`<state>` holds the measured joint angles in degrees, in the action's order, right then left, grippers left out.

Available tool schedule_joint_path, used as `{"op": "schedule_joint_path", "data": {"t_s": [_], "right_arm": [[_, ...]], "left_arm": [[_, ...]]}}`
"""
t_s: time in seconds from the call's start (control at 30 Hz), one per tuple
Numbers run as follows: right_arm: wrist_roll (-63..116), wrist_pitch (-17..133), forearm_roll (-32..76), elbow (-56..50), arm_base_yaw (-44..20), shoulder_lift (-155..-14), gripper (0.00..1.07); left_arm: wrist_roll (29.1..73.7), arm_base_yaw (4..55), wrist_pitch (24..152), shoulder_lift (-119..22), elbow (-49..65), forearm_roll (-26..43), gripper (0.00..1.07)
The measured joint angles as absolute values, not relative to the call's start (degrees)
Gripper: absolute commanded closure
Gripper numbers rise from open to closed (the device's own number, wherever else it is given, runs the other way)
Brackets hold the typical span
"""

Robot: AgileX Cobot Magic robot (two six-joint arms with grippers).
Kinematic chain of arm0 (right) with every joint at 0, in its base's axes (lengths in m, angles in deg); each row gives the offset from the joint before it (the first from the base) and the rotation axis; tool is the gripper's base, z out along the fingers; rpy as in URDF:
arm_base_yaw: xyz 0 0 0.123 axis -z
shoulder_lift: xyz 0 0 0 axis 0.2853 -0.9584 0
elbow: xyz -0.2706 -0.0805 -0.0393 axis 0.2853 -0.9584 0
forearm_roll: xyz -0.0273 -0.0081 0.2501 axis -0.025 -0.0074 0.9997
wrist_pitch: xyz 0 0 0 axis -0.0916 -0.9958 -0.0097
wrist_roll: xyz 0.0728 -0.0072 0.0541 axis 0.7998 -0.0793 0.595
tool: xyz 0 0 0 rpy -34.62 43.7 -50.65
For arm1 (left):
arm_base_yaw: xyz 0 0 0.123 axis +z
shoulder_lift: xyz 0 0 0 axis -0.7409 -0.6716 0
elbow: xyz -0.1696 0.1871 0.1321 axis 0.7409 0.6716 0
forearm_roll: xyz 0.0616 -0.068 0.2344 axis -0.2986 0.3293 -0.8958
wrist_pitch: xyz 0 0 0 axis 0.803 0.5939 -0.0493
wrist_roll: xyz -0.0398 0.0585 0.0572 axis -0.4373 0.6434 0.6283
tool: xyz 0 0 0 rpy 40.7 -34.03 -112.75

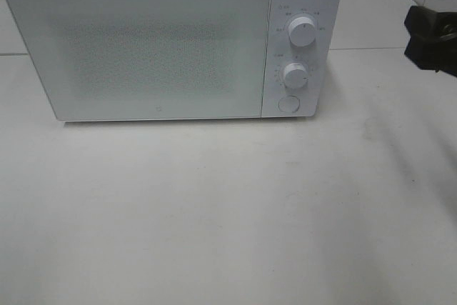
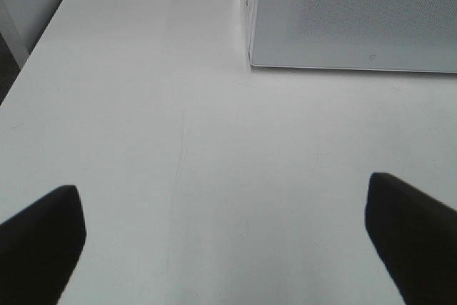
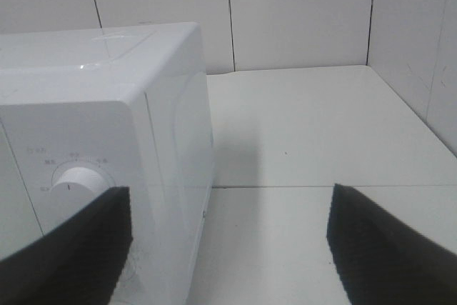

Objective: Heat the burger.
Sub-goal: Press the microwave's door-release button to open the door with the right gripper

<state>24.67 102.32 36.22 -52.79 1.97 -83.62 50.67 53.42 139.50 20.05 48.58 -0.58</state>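
Observation:
The burger is out of view in all three views. A white microwave (image 1: 143, 44) stands at the back of the table with its door shut; its two knobs (image 1: 303, 32) and a round button sit on the right panel. My right gripper (image 3: 228, 248) hovers open and empty just right of the microwave's control side, level with the upper knob (image 3: 77, 182); it shows as a dark shape (image 1: 433, 37) at the right edge of the high view. My left gripper (image 2: 225, 248) is open and empty above bare table, in front of the microwave's left front corner (image 2: 251, 62).
The white table (image 1: 228, 212) stretches in front of the microwave. A tiled wall (image 3: 300, 12) rises behind and to the right of the table. The table's left edge (image 2: 28, 62) drops off beside my left gripper's view.

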Motion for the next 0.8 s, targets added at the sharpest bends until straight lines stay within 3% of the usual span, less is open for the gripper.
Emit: {"op": "schedule_joint_path", "data": {"t_s": [0.1,0.17,0.37,0.43,0.8], "right_arm": [[23.1,103.9,37.9,-53.1,0.4,-84.8,0.32],[17.9,109.8,44.5,-53.6,-5.3,-90.0,0.32],[16.2,115.8,50.4,-53.6,-11.0,-95.1,0.32],[15.9,121.9,55.4,-53.6,-15.8,-100.1,0.32],[17.3,123.9,60.2,-52.0,-25.7,-110.8,0.32]], "left_arm": [[50.7,53.4,139.5,20.1,48.6,-0.6,0.07],[50.7,53.4,139.5,20.1,48.6,-0.6,0.07],[50.7,53.4,139.5,20.1,48.6,-0.6,0.07],[50.7,53.4,139.5,20.1,48.6,-0.6,0.07],[50.7,53.4,139.5,20.1,48.6,-0.6,0.07]]}}
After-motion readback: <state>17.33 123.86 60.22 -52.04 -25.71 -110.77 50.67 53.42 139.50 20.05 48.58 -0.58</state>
